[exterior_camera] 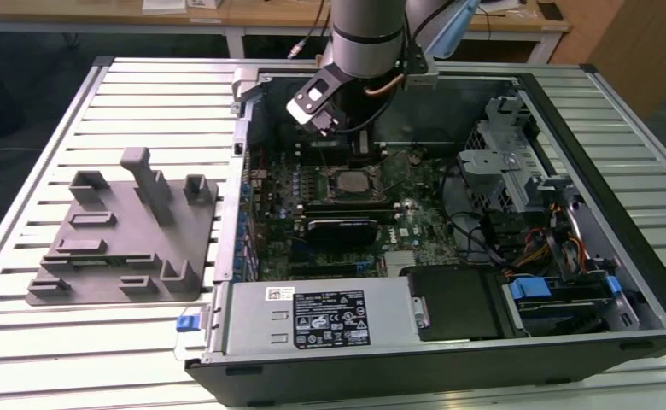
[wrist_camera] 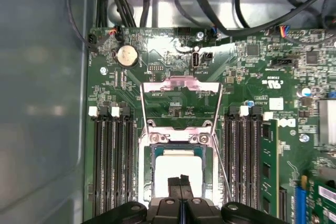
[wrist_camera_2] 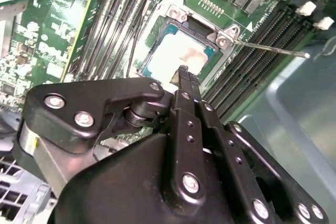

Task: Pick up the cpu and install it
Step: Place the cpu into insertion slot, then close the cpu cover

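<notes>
1. In the exterior view, the cpu [exterior_camera: 350, 182] lies flat in its socket in the middle of the board, deep inside the open computer case [exterior_camera: 652, 282]. The gripper [exterior_camera: 353, 147] hangs just above it. The case walls leave room to move sideways as well as up. The grey block [exterior_camera: 128, 231] stands well apart, to the exterior view's left.
2. In the second wrist view, the fingers [wrist_camera_2: 185, 108] are pressed together with nothing between them, and their tips are at the cpu's shiny top. The cpu looks light, stiff, slippery and probably delicate underneath. It is best held by its thin edges. The lever [wrist_camera_2: 273, 50] juts out beside the metal frame [wrist_camera_2: 176, 11].
3. In the first wrist view, the hinged plate [wrist_camera: 181, 85] stands open, and memory slots [wrist_camera: 113, 156] crowd both sides.
</notes>
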`<state>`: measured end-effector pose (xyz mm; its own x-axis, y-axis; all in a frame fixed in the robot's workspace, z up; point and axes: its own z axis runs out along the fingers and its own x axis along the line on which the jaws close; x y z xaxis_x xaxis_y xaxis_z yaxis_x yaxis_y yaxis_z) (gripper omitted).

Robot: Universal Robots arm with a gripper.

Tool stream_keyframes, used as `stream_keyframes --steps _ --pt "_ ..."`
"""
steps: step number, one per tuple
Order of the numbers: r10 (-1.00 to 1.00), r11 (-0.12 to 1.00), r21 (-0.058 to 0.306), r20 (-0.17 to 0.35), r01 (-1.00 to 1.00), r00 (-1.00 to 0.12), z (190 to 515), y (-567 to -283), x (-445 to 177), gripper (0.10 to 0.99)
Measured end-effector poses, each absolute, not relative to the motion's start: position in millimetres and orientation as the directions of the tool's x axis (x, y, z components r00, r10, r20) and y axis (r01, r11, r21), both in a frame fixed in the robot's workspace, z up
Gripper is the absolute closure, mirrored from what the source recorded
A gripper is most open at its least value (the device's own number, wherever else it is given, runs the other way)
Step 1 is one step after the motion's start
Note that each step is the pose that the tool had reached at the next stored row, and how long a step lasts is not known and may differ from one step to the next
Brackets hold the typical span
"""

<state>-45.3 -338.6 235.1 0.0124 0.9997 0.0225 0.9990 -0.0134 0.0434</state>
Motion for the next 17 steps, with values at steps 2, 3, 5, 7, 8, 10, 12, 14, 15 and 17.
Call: stream_keyframes --steps 2,3,5,7,8,10,12,14,15,17 --pt "1.000 -0.015 0.045 0.022 0.999 0.014 239.5 -338.7 -45.3 0.980" --pt "1.000 -0.015 0.045 0.022 0.999 0.014 241.1 -338.7 -45.3 0.980" --pt "1.000 -0.015 0.045 0.023 0.999 0.014 242.2 -338.6 -45.3 0.980" --pt "1.000 -0.016 0.046 0.023 0.999 0.014 242.2 -338.6 -45.3 0.980" --pt "1.000 -0.016 0.046 0.023 0.999 0.015 242.2 -338.6 -45.3 0.980" --pt "1.000 -0.016 0.046 0.023 0.999 0.015 242.3 -338.6 -45.3 0.980" --pt "1.000 -0.016 0.046 0.022 0.999 0.015 242.3 -338.7 -45.3 0.980" --pt "1.000 -0.016 0.046 0.023 0.999 0.015 242.3 -338.6 -45.3 0.980" --pt "1.000 -0.016 0.046 0.022 0.999 0.014 242.5 -338.7 -45.3 0.980" --pt "1.000 -0.016 0.046 0.022 0.999 0.015 243.5 -338.7 -45.4 0.980"
